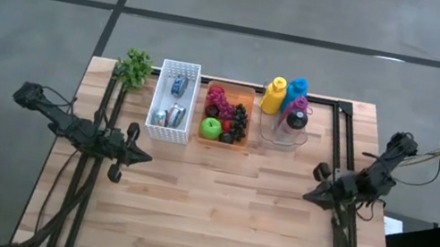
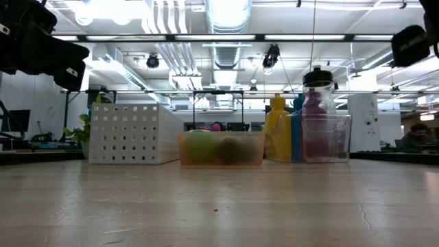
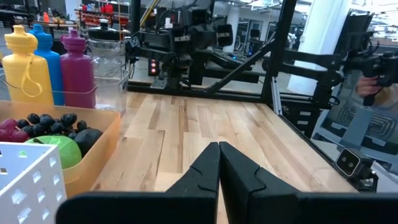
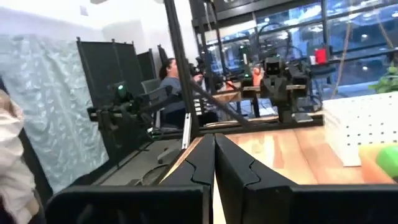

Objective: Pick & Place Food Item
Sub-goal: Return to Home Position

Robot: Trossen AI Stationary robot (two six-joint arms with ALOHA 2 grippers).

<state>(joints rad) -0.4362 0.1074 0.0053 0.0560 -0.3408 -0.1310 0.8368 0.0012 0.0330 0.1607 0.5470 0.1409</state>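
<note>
Sitting in one orange bin [image 1: 244, 90]: one green apple [image 1: 211, 127], grapes [image 1: 239, 121], perhaps one plum [image 1: 226, 137].

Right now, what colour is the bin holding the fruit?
The bin is orange, clearest in the high view.

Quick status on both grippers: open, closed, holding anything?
Left gripper: closed, empty, over the table's left side.
Right gripper: closed, empty, over the right side.

Cans [image 1: 169, 116] are held in a white basket [image 1: 181, 68]; a green plant [image 1: 135, 67] is seen just beside that basket; bottles [image 1: 274, 95] are stood in a clear bin [image 1: 282, 141] nearby.
</note>
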